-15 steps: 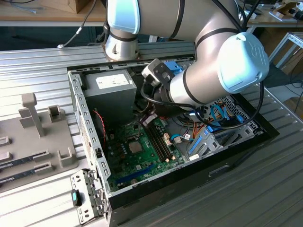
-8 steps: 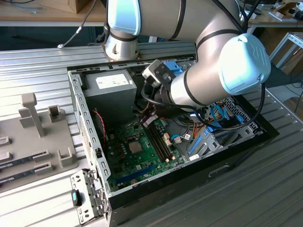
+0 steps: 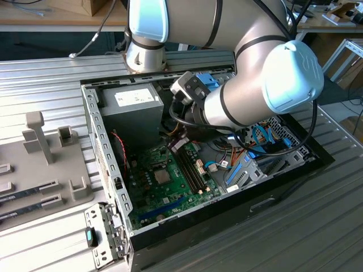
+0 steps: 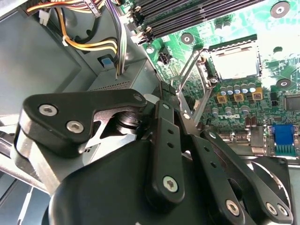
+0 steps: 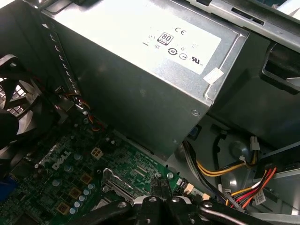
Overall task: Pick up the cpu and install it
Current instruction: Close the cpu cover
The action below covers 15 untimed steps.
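The cpu (image 4: 233, 63) sat silvery and square in its socket on the green motherboard (image 4: 234, 18), with the socket's metal frame (image 4: 187, 77) tilted up beside it, in the second wrist view; in the exterior view the same chip (image 3: 163, 176) lay flat near the middle of the board (image 3: 148, 190), inside the open computer case (image 3: 105, 156). My gripper (image 5: 161, 185) hung above the board's edge with its fingers (image 5: 165, 187) pressed together and nothing held between them. Dark memory slots (image 4: 197, 13) ran just beyond the socket, and bundled yellow, orange and red cables (image 5: 225, 168) trailed past the grey power supply (image 5: 136, 75). A black fan (image 5: 14, 108) stood at the board's far end. My arm (image 3: 249, 85) reached over the case.
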### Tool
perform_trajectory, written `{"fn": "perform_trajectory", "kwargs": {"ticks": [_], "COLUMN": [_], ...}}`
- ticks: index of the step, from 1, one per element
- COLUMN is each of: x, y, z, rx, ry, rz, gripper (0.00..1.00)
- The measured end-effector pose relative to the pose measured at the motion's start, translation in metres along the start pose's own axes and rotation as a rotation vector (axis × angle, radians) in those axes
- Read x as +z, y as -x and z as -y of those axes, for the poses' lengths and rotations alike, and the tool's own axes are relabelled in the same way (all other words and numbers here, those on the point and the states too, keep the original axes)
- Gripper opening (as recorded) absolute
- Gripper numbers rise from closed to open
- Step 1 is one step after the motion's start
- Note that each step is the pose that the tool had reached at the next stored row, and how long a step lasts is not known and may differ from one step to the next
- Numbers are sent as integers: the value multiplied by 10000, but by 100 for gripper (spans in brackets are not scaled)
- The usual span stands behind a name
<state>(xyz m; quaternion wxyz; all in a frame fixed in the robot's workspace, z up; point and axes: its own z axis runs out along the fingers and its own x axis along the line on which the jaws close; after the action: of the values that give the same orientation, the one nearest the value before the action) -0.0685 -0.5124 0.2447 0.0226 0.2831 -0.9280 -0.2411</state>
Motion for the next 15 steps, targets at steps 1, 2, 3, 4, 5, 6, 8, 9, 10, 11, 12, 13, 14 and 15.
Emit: {"fn": "perform_trajectory", "kwargs": {"ticks": [1,2,3,4,5,6,8,9,10,11,12,13,14,15], "x": [3,4,6,8,11,14,20,23,27,32,33,36,39,41], "y": [3,4,7,9,13,17,24,28,32,36,39,40,42,43], "z": [-3,-5,-9,-11,-18,-22,-32,-37,-43,-48,-51,-52,-54,-54], "rx": [-1,-1,0,-1,0,0,0,0,1,-1,-1,0,-1,-1], "ry": [1,1,0,1,0,0,0,0,0,1,0,0,1,2], "rz": [1,1,1,1,1,0,0,0,0,1,0,1,1,1], "gripper": [11,11,11,11,11,11,11,11,11,11,11,11,11,11]}}
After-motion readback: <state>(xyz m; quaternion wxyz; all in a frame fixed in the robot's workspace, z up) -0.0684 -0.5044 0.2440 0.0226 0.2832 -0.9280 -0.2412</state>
